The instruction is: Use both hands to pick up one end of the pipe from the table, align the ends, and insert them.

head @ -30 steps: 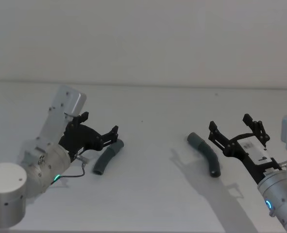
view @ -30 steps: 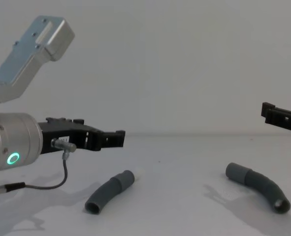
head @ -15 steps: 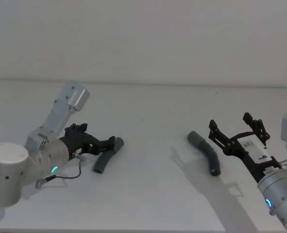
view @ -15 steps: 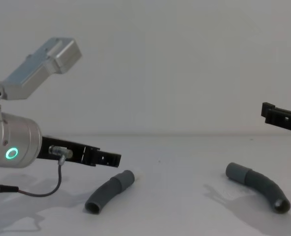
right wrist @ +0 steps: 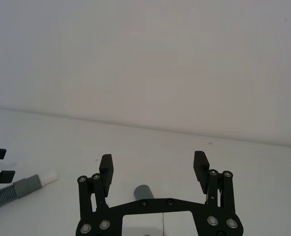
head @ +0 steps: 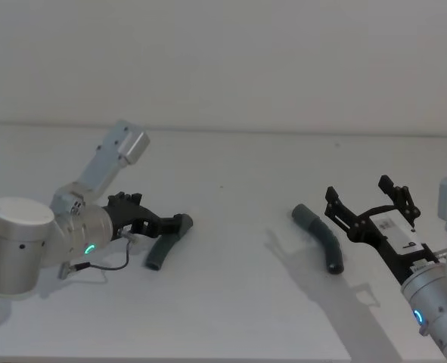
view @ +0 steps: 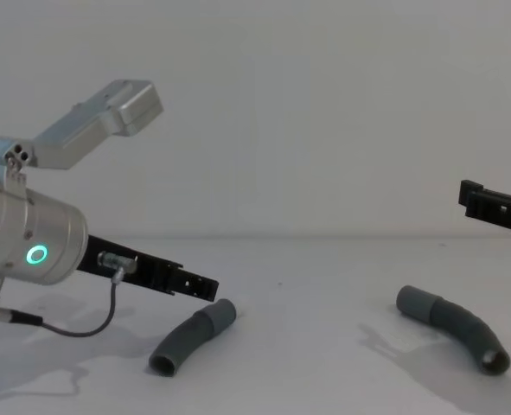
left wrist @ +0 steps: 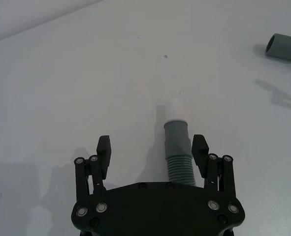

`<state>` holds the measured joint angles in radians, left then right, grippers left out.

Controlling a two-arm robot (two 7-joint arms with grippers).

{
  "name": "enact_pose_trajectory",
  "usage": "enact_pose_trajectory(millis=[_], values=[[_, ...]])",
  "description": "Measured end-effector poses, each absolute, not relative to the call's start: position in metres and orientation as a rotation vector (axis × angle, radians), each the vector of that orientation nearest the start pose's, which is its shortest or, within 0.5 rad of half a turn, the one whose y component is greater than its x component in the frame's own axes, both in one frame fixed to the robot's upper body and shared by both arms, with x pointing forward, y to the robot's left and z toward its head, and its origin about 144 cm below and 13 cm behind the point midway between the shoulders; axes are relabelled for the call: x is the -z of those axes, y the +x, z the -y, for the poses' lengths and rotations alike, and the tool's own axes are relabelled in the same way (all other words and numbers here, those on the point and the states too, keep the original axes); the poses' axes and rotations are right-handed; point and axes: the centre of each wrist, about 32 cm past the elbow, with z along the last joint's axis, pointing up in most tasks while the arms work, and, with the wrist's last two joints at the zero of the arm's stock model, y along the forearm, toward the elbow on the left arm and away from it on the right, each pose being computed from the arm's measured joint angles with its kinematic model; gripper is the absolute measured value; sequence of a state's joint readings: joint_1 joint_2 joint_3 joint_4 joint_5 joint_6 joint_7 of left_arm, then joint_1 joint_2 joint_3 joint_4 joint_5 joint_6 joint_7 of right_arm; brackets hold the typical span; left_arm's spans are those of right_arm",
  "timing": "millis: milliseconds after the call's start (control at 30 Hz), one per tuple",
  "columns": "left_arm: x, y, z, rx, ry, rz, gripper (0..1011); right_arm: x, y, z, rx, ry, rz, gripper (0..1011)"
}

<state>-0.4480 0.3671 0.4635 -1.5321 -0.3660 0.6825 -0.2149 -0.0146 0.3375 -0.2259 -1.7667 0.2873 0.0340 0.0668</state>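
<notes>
white-tipped pipe piece (left wrist: 177, 147) is straddled by the left gripper (left wrist: 151, 147), low at the table (head: 231, 302). its grey collar is seen just beside one finger, with the white tip past the fingertips. fingers are spread wide, nothing clamped. second pipe piece (head: 321, 238) is laid on the table well to the right. the right gripper (head: 358, 193) is raised near it, fully spread and empty.

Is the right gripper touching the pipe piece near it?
Apart. In the chest view the right gripper hangs above the pipe piece, with clear space between them.
</notes>
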Motion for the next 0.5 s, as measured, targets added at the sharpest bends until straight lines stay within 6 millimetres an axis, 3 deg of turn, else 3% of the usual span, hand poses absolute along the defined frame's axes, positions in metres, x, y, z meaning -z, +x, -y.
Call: enact_pose_trajectory(millis=[500], values=[[-1.254, 0.555, -0.2, -0.95, 0.508, -0.222, 1002, -1.189, 0.443, 0.237, 1.229, 0.026, 0.075, 1001]])
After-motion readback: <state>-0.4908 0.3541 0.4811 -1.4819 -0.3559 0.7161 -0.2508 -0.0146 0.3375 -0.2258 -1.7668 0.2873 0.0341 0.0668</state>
